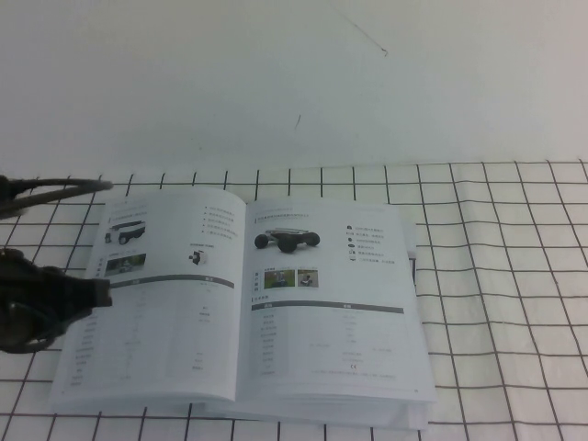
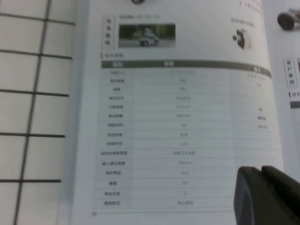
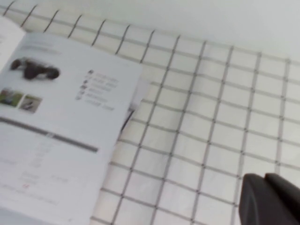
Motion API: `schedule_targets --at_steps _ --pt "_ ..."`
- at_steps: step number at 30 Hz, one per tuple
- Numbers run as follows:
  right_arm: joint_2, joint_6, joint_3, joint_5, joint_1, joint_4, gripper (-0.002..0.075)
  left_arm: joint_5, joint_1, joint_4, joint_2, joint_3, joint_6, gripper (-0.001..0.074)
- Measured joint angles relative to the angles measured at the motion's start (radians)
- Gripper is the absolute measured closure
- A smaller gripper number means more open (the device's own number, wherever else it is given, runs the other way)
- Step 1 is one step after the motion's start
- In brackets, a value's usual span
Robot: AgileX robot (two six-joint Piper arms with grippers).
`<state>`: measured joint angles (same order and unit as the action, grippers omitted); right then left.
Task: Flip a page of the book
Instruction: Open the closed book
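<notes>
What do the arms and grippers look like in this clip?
The left arm is matte black and bulky, with a dark cable looping behind it. The left gripper and right gripper show only as black, rounded, plastic-looking fingers. No markings are visible. The right arm does not appear in the high view.

From above we faced the open book (image 1: 243,308); both wrist cameras looked closely past their pincers at its pages.

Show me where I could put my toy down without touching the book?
Right of the book, the checked cloth is bare; the shut right gripper hangs outside the high view. Crowded: the left, where the shut left gripper sits over the page edge.
</notes>
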<state>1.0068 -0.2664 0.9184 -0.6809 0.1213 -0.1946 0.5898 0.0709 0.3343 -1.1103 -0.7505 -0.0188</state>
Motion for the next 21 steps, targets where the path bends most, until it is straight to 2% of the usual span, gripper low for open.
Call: schedule_targets --at_steps 6,10,17,21 --pt "0.172 -0.225 0.000 -0.083 0.033 -0.267 0.0726 -0.037 0.000 0.201 -0.180 0.000 -0.273 0.0738" --pt "0.289 -0.360 0.000 -0.121 0.036 -0.408 0.0726 -0.077 0.000 0.266 -0.287 0.000 -0.330 0.0738" --pt "0.451 -0.430 0.000 -0.115 0.042 -0.465 0.0726 -0.129 0.000 0.284 -0.464 0.000 -0.365 0.0738" --pt "0.523 -0.453 0.000 -0.075 0.086 -0.469 0.0725 -0.141 0.000 0.286 -0.564 0.000 -0.369 0.0738"
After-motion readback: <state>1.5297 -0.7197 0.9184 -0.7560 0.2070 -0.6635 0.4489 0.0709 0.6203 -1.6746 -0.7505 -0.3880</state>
